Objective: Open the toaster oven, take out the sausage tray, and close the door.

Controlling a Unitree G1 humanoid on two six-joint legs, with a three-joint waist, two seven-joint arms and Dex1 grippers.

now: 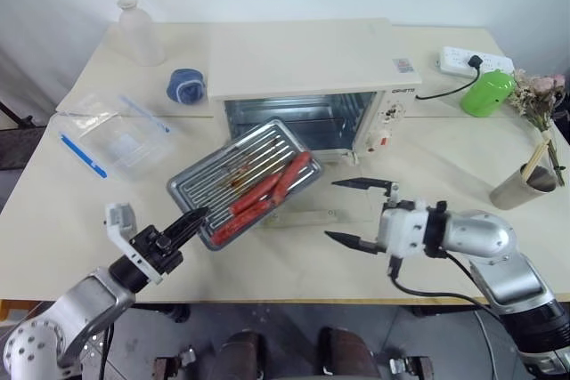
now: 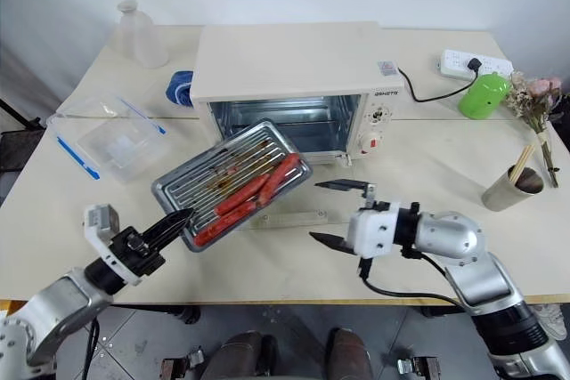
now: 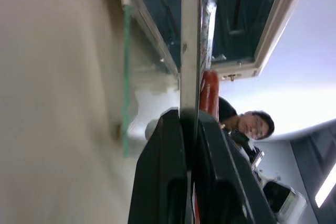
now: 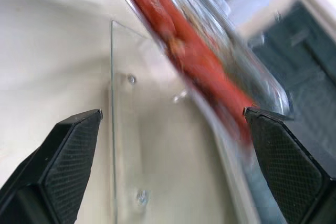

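The cream-white toaster oven (image 1: 303, 68) stands at the table's middle back with its cavity open. Its glass door (image 1: 307, 217) lies folded down flat on the table in front of it. The silver sausage tray (image 1: 240, 175), carrying red sausages (image 1: 267, 193), hangs tilted above the door, outside the oven. My left gripper (image 1: 198, 218) is shut on the tray's near left rim (image 3: 189, 51). Just right of the tray my right gripper (image 1: 331, 210) is open with nothing between its fingertips (image 4: 73, 145); it touches neither tray nor door.
A clear plastic box with blue strips (image 1: 107, 135) lies at the left, with a blue roll (image 1: 185, 86) and a white bottle (image 1: 141, 33) behind it. At the right are a power strip (image 1: 472, 61), a green object (image 1: 487, 93), flowers (image 1: 534, 100) and a metal cup (image 1: 521, 186). A person (image 3: 252, 124) is to the side of the table.
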